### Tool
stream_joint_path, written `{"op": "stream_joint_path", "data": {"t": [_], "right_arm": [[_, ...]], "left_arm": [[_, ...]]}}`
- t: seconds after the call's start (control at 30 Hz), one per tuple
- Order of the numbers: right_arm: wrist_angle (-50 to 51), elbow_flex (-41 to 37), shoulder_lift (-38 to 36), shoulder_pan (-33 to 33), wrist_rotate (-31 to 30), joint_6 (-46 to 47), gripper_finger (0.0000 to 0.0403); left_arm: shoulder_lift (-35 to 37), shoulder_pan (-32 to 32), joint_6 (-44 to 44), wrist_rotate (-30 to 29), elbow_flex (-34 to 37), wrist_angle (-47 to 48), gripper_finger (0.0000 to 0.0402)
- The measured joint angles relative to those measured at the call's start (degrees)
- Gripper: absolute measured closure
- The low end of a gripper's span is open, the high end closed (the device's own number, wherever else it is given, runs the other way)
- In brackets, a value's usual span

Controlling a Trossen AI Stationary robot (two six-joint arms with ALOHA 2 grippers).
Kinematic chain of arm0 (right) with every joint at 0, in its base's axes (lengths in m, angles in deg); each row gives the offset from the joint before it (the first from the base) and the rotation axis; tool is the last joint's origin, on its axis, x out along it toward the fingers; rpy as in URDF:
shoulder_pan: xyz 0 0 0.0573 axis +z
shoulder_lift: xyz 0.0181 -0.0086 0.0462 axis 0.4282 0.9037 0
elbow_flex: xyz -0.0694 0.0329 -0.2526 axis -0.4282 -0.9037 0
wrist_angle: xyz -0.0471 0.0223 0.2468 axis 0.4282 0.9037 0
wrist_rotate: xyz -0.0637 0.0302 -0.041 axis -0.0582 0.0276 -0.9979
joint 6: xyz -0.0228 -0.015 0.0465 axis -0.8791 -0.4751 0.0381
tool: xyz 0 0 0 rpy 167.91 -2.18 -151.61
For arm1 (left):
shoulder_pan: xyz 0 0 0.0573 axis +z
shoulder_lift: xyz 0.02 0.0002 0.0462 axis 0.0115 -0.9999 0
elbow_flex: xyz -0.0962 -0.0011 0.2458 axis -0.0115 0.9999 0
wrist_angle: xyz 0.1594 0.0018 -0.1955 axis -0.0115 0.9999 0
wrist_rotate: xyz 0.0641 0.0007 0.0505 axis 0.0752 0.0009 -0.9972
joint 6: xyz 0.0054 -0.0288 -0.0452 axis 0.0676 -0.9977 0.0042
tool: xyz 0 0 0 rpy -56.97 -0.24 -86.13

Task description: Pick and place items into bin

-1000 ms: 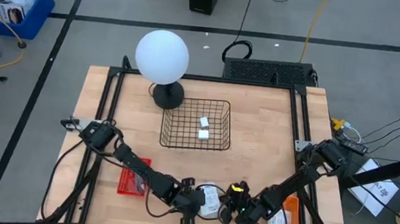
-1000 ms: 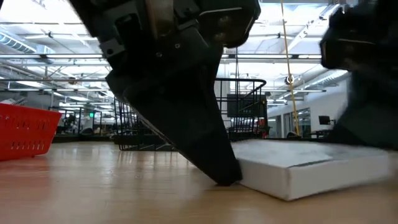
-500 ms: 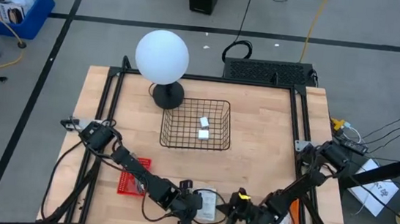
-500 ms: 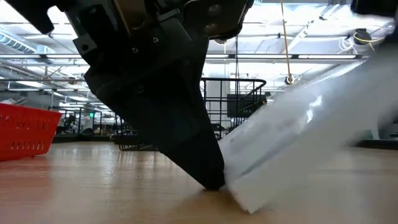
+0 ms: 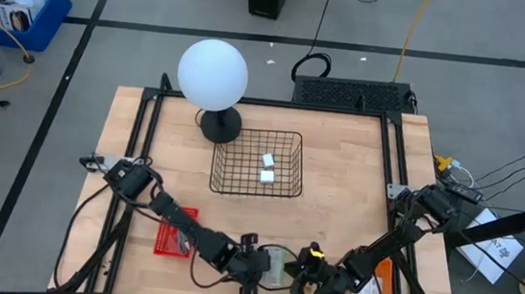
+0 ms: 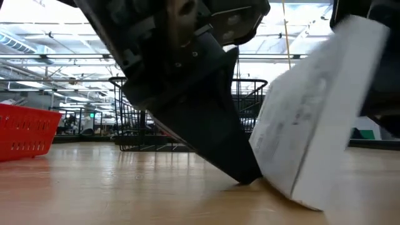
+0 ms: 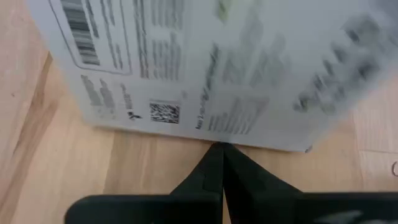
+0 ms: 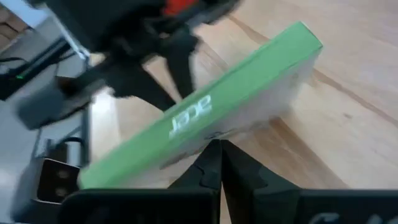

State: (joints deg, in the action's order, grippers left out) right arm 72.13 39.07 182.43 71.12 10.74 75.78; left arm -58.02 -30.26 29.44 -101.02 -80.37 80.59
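A flat white printed box (image 5: 275,262) with a green side (image 8: 205,112) stands tilted on one long edge near the table's near edge. It sits between my two shut grippers. My left gripper (image 5: 257,274) is at the box's left, its tip (image 6: 250,178) down on the table. My right gripper (image 5: 303,278) is at the box's right. The wire bin (image 5: 257,161) stands mid-table with two small white blocks (image 5: 267,167) on its floor. My left gripper's shut fingertips (image 7: 219,149) rest against the box's lower edge (image 7: 211,138), where the printed face meets the table. The fingers slant down from the table's left. My right gripper's shut fingertips (image 8: 214,146) touch the box's pale face (image 8: 249,127) just below the green side, coming from the table's right. The box leans up over them, its lower edge (image 6: 275,184) on the table.
A white globe lamp (image 5: 212,75) stands at the bin's far left corner. A red basket (image 5: 175,230) lies under my left arm, and an orange flat thing (image 5: 380,279) under my right arm. Bare wood lies between the bin and the grippers.
The box lay flat a second ago. Its right side has swung up while the edge at my left gripper's tip stayed on the table, and it now stands steeply tilted. My right gripper has shifted a little toward the table's near edge, with the box.
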Motion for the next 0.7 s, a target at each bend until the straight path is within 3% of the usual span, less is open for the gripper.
{"op": "stream_joint_path", "data": {"t": [0.7], "right_arm": [[-2.94,-0.09,-0.11,-1.55,1.11,-3.87,0.0403]], "left_arm": [[0.60,0.56,1.05,0.49,0.07,-1.56,0.0399]]}}
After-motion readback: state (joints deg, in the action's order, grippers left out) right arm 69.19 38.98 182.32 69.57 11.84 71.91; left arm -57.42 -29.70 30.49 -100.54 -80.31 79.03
